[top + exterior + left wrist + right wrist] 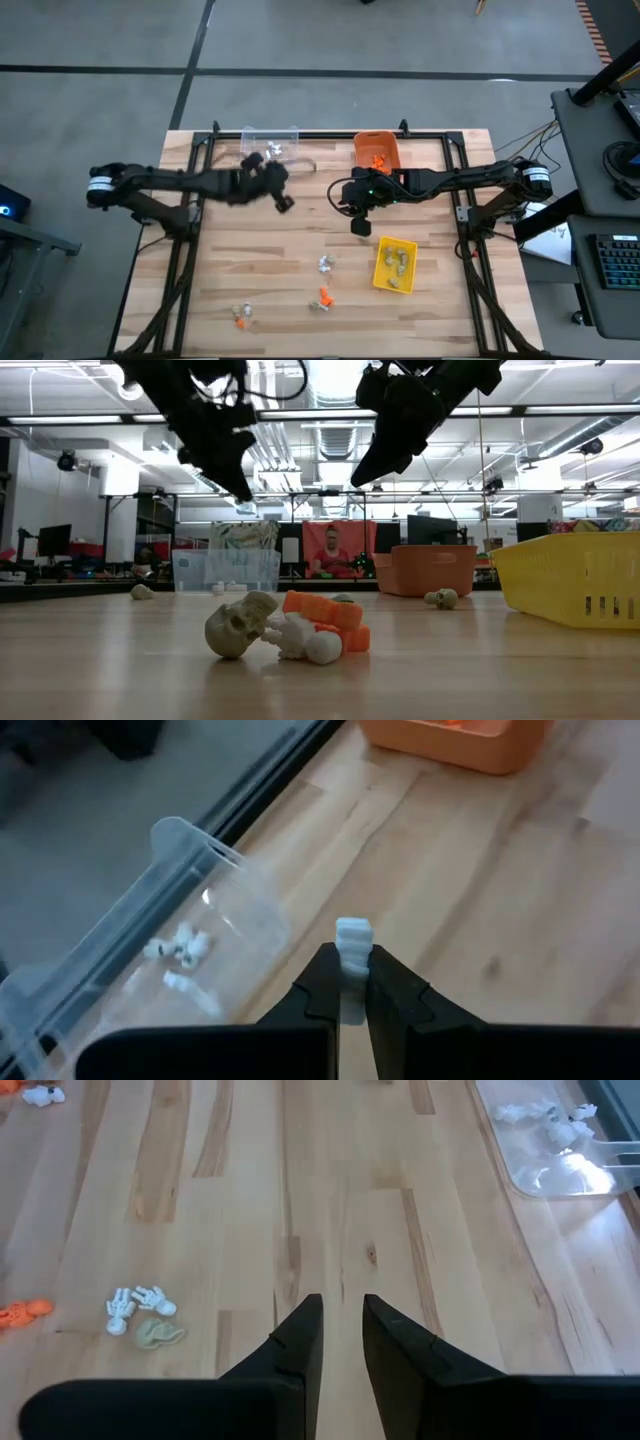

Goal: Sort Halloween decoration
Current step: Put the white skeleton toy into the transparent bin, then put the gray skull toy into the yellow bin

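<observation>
My left gripper [283, 203] hangs above the table just short of the clear bin [270, 145], shut on a small white trinket [353, 934]. That bin holds several white trinkets [180, 945]. My right gripper [342, 1315] hovers over bare wood between the orange bin [376, 150] and the yellow bin [394, 264], its fingers a little apart with nothing between them. Loose decoration lies on the near half of the table: a tan skull [240, 625], an orange piece [325, 615] and a white skeleton [305, 642]. My left gripper pinches the white trinket between its two fingertips [322, 970], by the trinket's lower part [351, 960]. The ridged upper end sticks out past the tips. The fingers slant down toward the table's far side, and the trinket is lifted clear of the wood.
The orange bin holds orange pieces and the yellow bin tan ones [398, 262]. More loose trinkets lie at the near left [241, 316] and near middle [322, 298]. A black frame rail [270, 780] runs along the table's far edge behind the bins.
</observation>
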You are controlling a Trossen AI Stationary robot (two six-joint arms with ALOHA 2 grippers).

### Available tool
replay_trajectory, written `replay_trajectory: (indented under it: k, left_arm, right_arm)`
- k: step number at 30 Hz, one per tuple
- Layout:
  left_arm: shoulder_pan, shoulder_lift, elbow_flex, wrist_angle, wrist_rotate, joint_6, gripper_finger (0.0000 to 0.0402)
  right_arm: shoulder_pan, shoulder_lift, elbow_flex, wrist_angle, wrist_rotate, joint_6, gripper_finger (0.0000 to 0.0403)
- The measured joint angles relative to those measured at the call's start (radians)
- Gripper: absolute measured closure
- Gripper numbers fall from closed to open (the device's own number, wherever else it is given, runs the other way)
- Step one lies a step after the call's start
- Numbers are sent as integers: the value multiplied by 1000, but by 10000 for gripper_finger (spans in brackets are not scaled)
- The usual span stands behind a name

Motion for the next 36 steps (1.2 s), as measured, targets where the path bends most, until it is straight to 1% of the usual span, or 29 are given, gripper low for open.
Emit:
replay_trajectory:
  k: [4,7,10,15,18,22,27,31,36]
  left_arm:
    - [217,0,0,61,194,125,400]
    - [363,0,0,70,294,154,400]
    - [474,0,0,70,321,171,400]
    - [594,3,0,84,322,233,400]
    - [642,18,0,95,322,249,400]
    - [662,51,0,94,322,242,391]
    - [663,99,0,96,319,242,352]
    - [662,110,0,95,314,237,321]
    - [647,99,0,93,314,219,302]
  right_arm:
    - [0,0,0,0,0,15,337]
    - [0,0,0,2,0,15,339]
    - [0,0,0,8,1,17,339]
    - [0,0,0,8,1,18,338]
    - [0,0,0,10,1,18,339]
    - [0,0,0,13,1,17,337]
    - [0,0,0,25,2,15,335]
    - [0,0,0,38,2,8,339]
    - [-3,0,0,38,2,-2,337]
